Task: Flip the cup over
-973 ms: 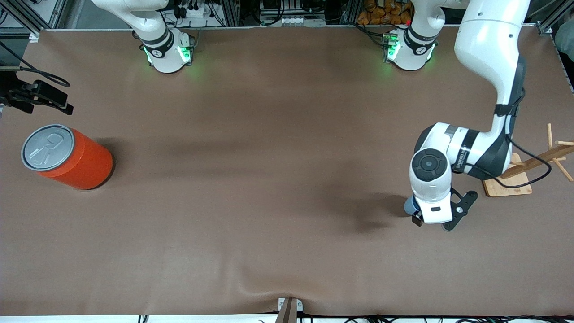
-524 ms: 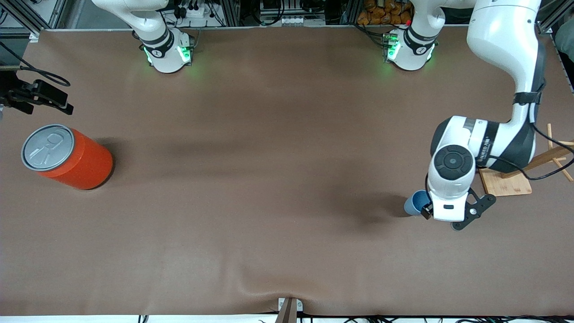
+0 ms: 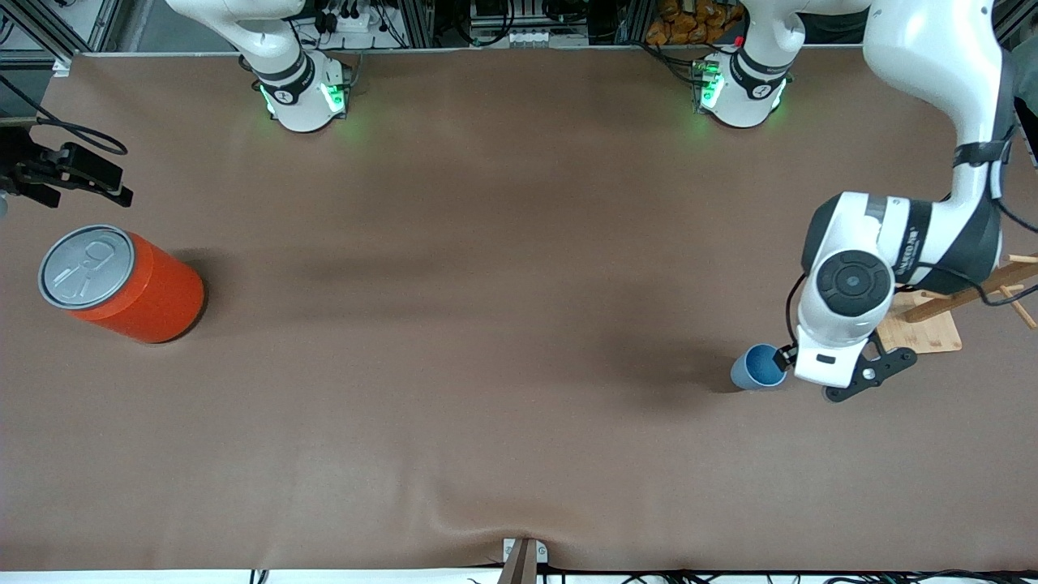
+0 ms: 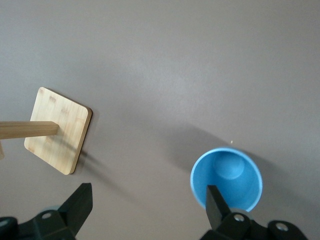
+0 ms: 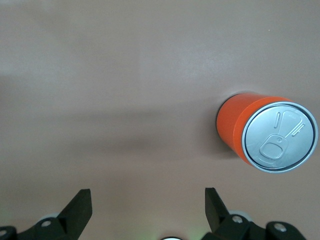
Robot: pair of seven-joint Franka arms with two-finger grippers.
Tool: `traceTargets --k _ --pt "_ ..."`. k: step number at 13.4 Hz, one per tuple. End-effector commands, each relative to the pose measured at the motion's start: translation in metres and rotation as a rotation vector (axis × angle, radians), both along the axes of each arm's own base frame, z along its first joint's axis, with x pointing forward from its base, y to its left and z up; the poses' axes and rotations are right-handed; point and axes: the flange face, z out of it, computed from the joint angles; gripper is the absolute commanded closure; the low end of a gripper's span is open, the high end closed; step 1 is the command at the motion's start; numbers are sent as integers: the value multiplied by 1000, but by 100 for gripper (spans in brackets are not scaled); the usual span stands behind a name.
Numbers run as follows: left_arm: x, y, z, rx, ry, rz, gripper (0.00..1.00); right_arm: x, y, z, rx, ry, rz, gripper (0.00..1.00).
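Nearest the front camera, the cup (image 3: 759,367) stands upright, mouth up, on the table (image 3: 486,341) toward the left arm's end, with the left claw (image 4: 145,207) spread wide over it holding nothing, and the right claw (image 5: 145,207) equally wide above the orange can (image 3: 122,284).

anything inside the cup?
The cup stands mouth up and looks empty: only its darker blue floor shows in the left wrist view. One finger of the open left tool covers part of the rim.
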Motion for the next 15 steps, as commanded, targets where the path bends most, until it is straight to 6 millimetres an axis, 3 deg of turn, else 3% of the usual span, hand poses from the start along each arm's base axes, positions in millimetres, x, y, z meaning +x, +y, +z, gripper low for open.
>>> traceTargets --k 1,6,10,12,15 --pt "-21 15 14 -42 36 -59 0 1 0 1 16 -3 11 0" --pt "-40 48 16 -133 154 -261 0 0 0 2 16 -5 11 0" --pt "-67 87 38 -300 181 -384 0 0 0 1 16 -3 11 0" --pt "-83 84 49 -299 174 -394 0 0 0 1 16 -3 8 0" --pt "-83 62 72 -293 148 -432 0 0 -1 1 16 -3 8 0"
